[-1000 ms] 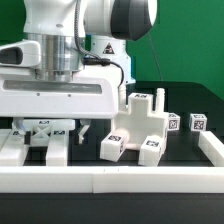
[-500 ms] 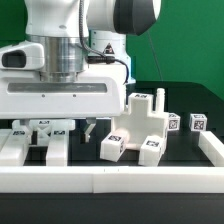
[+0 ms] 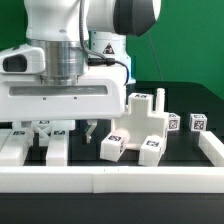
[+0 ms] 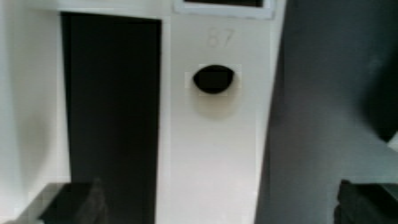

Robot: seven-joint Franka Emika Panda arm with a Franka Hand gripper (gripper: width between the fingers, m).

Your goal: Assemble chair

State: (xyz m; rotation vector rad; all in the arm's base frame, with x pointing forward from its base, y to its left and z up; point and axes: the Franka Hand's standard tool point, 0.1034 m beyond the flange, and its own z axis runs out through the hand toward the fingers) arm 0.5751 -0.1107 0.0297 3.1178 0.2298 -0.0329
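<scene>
1. The claw (image 3: 65, 130) hangs low over the desk (image 3: 190, 150) and is released. Its fingertips (image 4: 71, 203) stand wide apart and grip nothing.
2. The long chair part (image 4: 217, 140) lies flat on the desk directly beneath the claw, in the space between the two fingers. The wrist view shows a dark strip of desk on each side of it, so neither finger appears to touch it, and the right gap looks wider than the left.
3. Its long axis runs crosswise to the line joining the fingertips. Closing the claw would therefore bring the pads against the part's two long side faces, which looks like the right line-up for a pick.
4. A round hole (image 4: 214, 78) in its upper face sits further along that axis, ahead of the fingertips. The grip would probably land toward one end, not at the middle.
5. A second white part (image 3: 10, 148) lies parallel, just outside one finger. That finger has to go down in the narrow dark channel between the two parts, and clipping the neighbour is the likely risk.
6. The joined block of chair parts (image 3: 140, 125) stands off to the claw's side, toward the exterior view's right and apart from it. It plays no part in this grasp.
</scene>
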